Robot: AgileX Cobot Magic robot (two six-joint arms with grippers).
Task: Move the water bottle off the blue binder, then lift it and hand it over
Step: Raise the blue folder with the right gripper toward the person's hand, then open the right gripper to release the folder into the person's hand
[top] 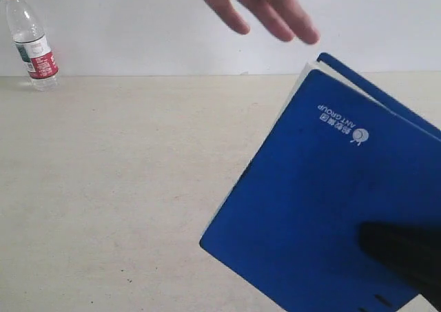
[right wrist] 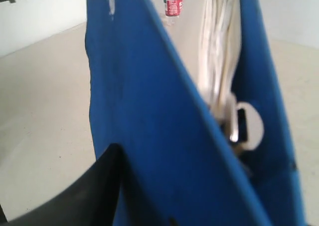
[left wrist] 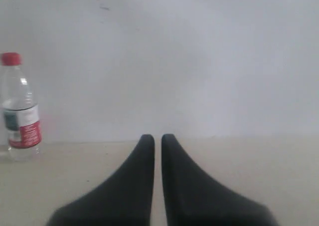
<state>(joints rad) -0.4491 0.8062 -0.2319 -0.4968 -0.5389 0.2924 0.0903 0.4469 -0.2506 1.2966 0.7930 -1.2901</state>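
The water bottle (top: 31,40), clear with a red cap and a red label, stands upright on the table at the far left by the wall. It also shows in the left wrist view as the water bottle (left wrist: 19,109), off to one side of my left gripper (left wrist: 157,137), which is shut with nothing in it. The blue binder (top: 324,202) is lifted and tilted on the right, its white pages showing at the far edge. My right gripper (top: 403,253) is shut on the binder's near corner. In the right wrist view the binder cover (right wrist: 149,96) hides one finger.
A person's open hand (top: 272,5) hangs above the binder's far corner at the top of the exterior view. A beige table (top: 124,188) runs back to a white wall. The binder's metal ring mechanism (right wrist: 239,128) shows between its covers.
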